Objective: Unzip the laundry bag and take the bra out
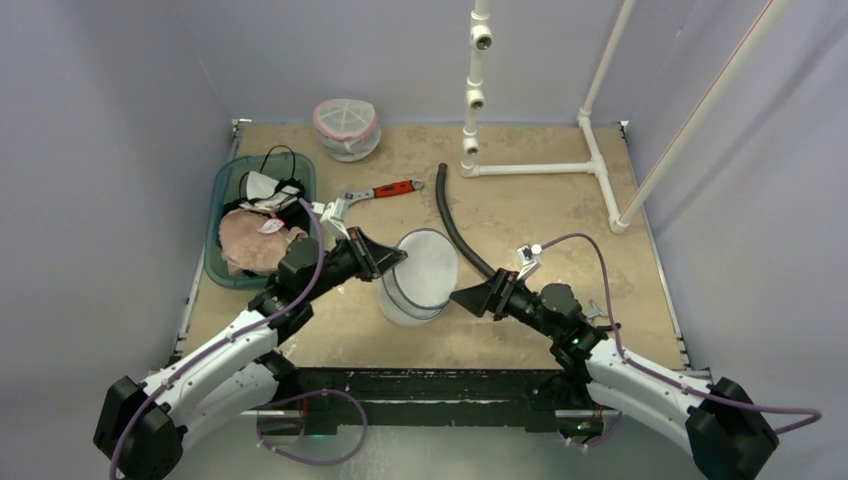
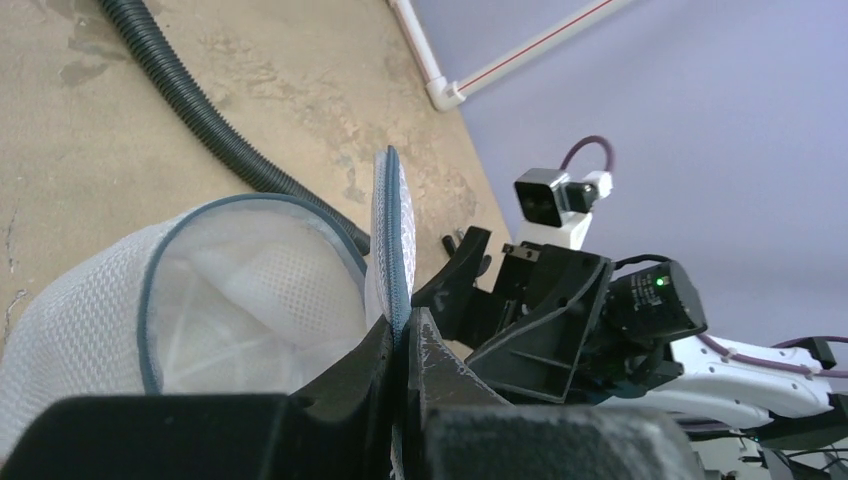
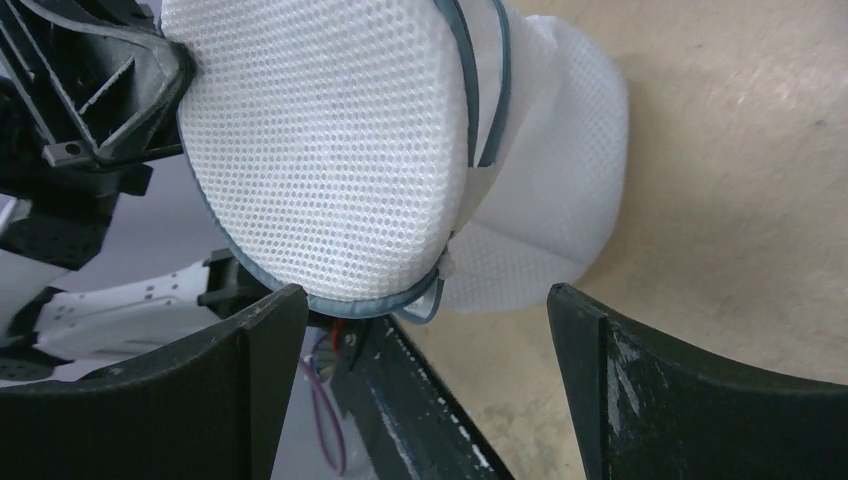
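**At mid-table: a thin pinch on the flap, and a light bag that can tip**

At the middle of the table [image 1: 560, 210] the laundry bag [image 1: 418, 280] stands on its base with its mouth turned towards the left arm. Its round flap [image 2: 392, 230] stands open, so the zip looks undone. The left jaws are clamped together on the trimmed edge of that flap. The right jaws stand wide apart just beside the bag's other side, holding nothing. Something pale [image 2: 262, 290] shows inside the mouth, though I cannot tell for certain whether it is the bra or only the bag's mesh wall.

Several things could go wrong from here:

- **Flap slipping:** the left jaws hold only a narrow strip of trim. A tug from the other side could pull it free, and the flap would fall across the mouth.
- **Bag lifting or rolling:** the mesh is soft and light, so the whole bag may come along with the bra.
- **Wrong catch:** the right jaws may close on the mesh wall or the flap and not on the bra.
- **Collision:** the two arms work close together and could knock each other.
- **Snagging:** the black hose [image 1: 455, 225] lies just behind the bag and could catch it.

No brand or writing can be read. A small tag among the clothes in the green bin [image 1: 222, 190] is too small to make out.
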`<state>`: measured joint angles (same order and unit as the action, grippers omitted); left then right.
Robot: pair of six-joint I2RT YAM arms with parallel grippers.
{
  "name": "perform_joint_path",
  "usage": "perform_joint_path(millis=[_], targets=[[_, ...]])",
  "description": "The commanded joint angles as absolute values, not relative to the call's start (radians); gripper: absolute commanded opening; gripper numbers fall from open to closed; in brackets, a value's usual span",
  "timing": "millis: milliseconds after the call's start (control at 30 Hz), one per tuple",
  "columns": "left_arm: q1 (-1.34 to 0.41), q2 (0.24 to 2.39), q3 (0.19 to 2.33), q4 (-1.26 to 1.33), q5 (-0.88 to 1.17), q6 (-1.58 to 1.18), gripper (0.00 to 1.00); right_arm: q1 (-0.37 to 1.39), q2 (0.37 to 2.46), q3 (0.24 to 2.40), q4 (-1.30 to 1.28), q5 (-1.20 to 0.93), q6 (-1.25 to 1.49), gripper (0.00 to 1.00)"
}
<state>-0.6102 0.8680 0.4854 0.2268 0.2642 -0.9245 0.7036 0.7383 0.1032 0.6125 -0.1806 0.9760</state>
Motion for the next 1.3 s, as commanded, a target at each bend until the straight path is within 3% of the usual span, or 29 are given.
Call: perform_joint_path(millis=[0,467,833,1267], targets=[[-0.613,0.805,0.448,0.369,0.234,-0.966,0.00,0.697,0.763,0.093,0.821,-0.278,1.093,0.91],[-0.613,0.755,0.386,0.375,0.227,-0.981,0.00,0.683,1.034,0.108,1.047,-0.248,1.199,0.76],[-0.614,0.727,0.361,0.382,0.230,-0.985,0.00,0.683,1.221,0.141,1.200,-0.297,1.227,0.53],[-0.613,0.729,0.330,0.387,0.219,-0.986,0.00,0.683,1.251,0.144,1.278,-0.346,1.250,0.29]])
